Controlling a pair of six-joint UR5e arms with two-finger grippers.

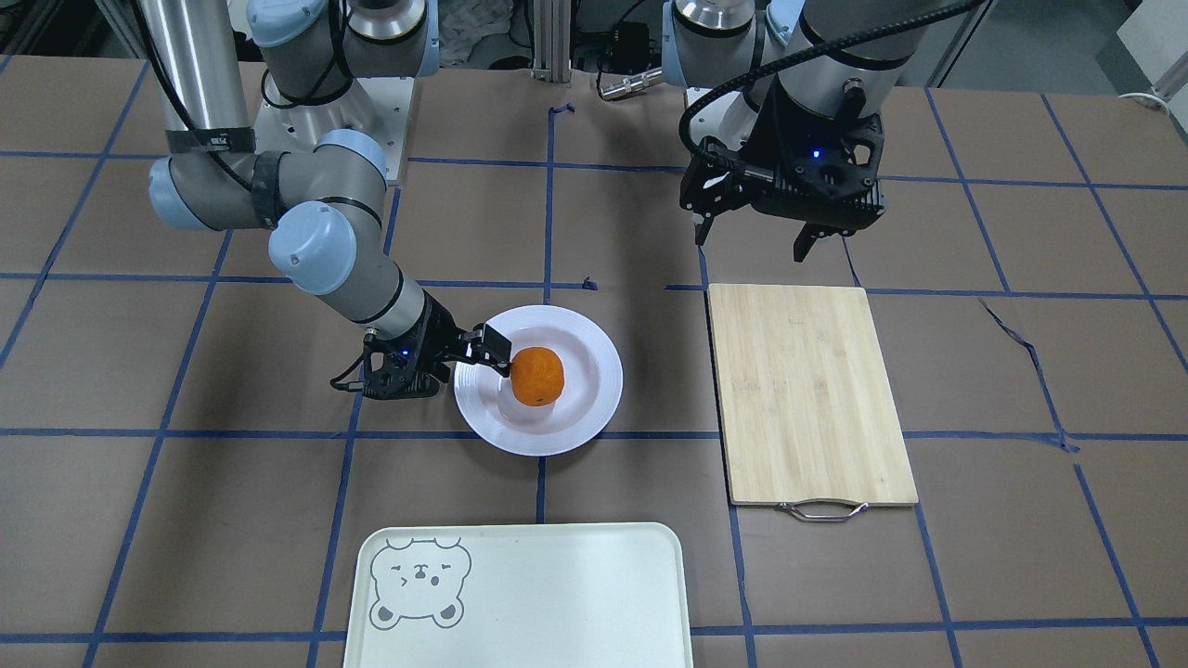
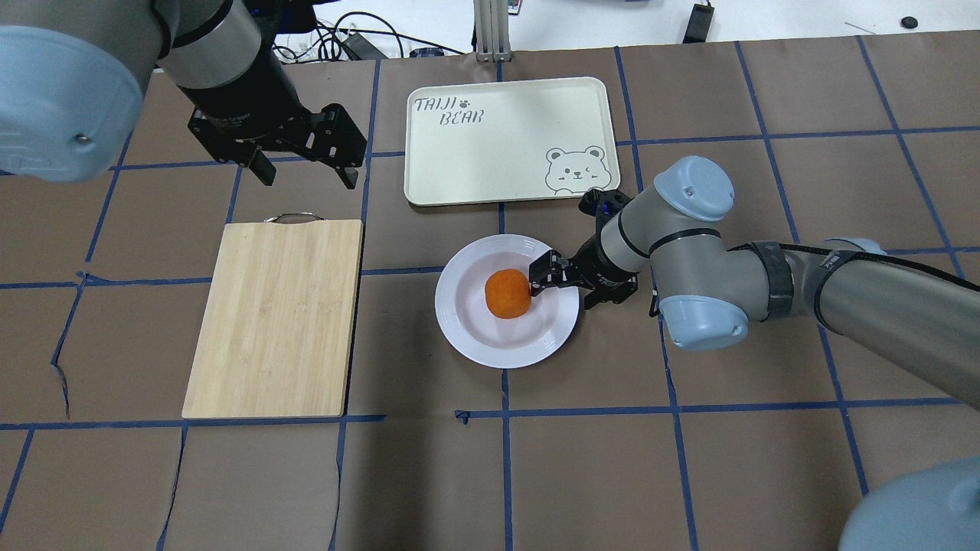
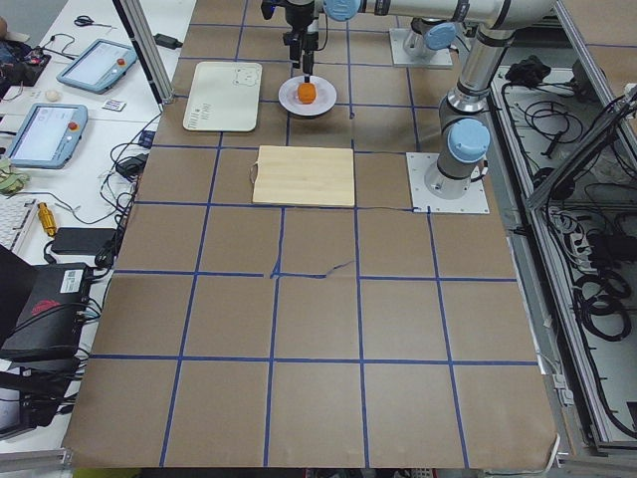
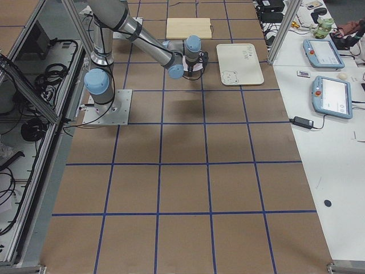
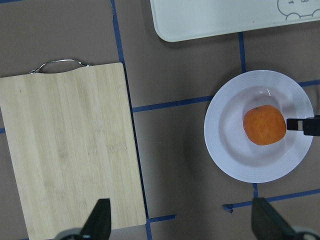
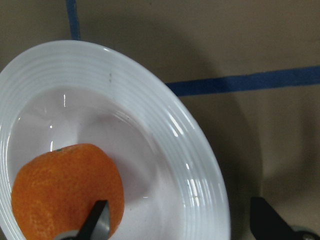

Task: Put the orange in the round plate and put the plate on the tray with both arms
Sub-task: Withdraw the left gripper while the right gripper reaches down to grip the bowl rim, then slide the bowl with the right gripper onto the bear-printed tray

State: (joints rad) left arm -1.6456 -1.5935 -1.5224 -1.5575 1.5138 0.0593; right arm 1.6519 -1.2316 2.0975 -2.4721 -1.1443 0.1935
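Brown-papered table (image 2: pixel 689 459) gridded with blue tape (image 2: pixel 505 459); white bench (image 4: pixel 319 171) carries two tablets (image 4: pixel 333 97)

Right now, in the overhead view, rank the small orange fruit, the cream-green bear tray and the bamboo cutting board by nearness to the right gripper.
1. Small bright-orange fruit, beside the right gripper.
2. Pale cream-green rectangular tray, farther back.
3. Bamboo cutting board, far left.

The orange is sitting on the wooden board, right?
Not quite. The orange is sitting in the round plate, not on the wooden board. The board lies apart from the plate, off to its side. The overhead exterior view shows this.
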